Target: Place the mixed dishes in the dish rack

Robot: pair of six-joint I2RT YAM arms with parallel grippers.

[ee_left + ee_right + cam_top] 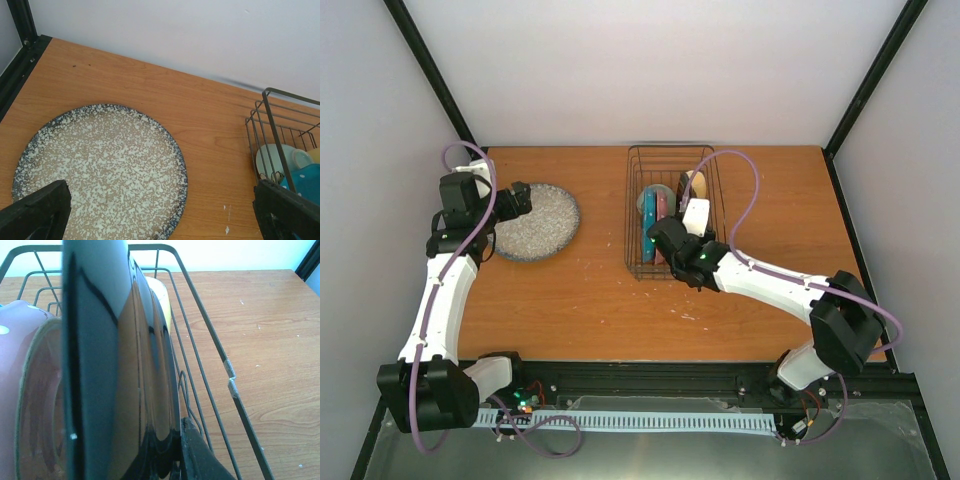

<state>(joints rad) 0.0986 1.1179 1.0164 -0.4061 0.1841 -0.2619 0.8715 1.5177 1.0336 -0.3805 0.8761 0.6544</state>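
The grey speckled plate point(536, 224) lies flat on the table at the left, also in the left wrist view point(100, 165). My left gripper point(518, 200) hovers over its left part, open and empty point(165, 205). The dish rack point(632, 200) holds the blue dotted plate point(649, 226), the pink-red dotted plate point(663, 212), the pale green bowl point(655, 194) and the yellow mug point(696, 185). My right gripper point(666, 240) is inside the rack, shut on a dark glossy plate point(145, 370) held on edge, right of the pink-red plate point(25, 340).
The rack's right wire wall point(200, 305) runs close beside my right fingers point(200, 455). The rack's near-left corner point(272, 120) stands right of the speckled plate. Black frame posts stand at the table's back corners.
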